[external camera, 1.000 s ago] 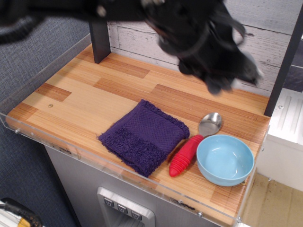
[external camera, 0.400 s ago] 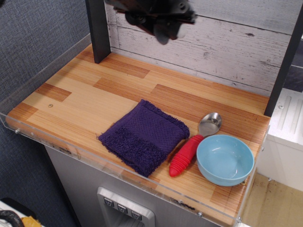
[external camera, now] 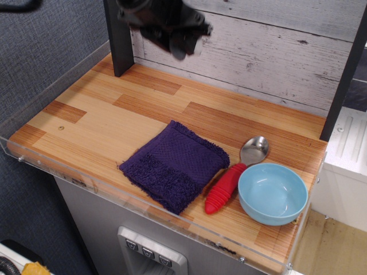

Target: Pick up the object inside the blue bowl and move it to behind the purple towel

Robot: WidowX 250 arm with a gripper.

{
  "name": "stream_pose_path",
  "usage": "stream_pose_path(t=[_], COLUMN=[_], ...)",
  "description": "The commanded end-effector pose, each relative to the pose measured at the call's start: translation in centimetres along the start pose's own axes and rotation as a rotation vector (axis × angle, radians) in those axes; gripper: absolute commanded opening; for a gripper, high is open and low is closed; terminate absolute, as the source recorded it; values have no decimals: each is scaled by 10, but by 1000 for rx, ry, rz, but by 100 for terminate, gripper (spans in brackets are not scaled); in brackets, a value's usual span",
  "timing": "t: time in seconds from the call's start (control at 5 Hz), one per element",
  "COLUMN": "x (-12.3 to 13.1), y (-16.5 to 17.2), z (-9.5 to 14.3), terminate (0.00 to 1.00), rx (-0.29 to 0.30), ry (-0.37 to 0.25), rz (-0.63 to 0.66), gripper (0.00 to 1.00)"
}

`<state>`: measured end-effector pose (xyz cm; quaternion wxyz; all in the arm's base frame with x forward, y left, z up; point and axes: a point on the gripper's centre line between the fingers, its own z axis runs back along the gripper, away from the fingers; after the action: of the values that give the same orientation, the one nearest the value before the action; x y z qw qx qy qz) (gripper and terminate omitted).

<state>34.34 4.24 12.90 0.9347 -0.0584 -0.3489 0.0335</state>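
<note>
A: Since the view of a moment ago, your gripper [external camera: 172, 31] has slid a little left along the top edge; a second back it hung blurred over the right half of the table. Nothing on the table has shifted.

B: And the plush?

A: You can't pick it out. The blue bowl [external camera: 272, 193] shows only a smooth, glossy light-blue inside, round and bare. Whether the dark mass overhead carries the object, you cannot tell.

B: Fingers apart or together?

A: Cannot tell either; the whole head is a motion-smeared black shape high above the back-left of the wooden tabletop [external camera: 114, 120], in front of the whitewashed plank wall [external camera: 275, 51] and beside a dark upright post [external camera: 119, 40].

B: The rest?

A: Your purple towel [external camera: 174, 164] lies flat near the front edge, square, nubby terry with a woven band. Just right of it rests a spoon [external camera: 235, 175], ribbed red handle touching the towel's corner, dull metal scoop pointing back, its handle just beside the bowl. A clear plastic rim [external camera: 86, 180] borders the laminate planks.
</note>
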Motion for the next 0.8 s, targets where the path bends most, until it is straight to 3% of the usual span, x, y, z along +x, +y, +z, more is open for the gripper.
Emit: stream_pose_path(t=[0.0,0.2,0.6], x=[16,15,-23], y=[10,9,0], z=[-39,-63,-98], terminate=[0,0,0], rx=[-6,-18,-47], ry=[0,31,141], rz=[-1,-5,-18], gripper=[0,0,0])
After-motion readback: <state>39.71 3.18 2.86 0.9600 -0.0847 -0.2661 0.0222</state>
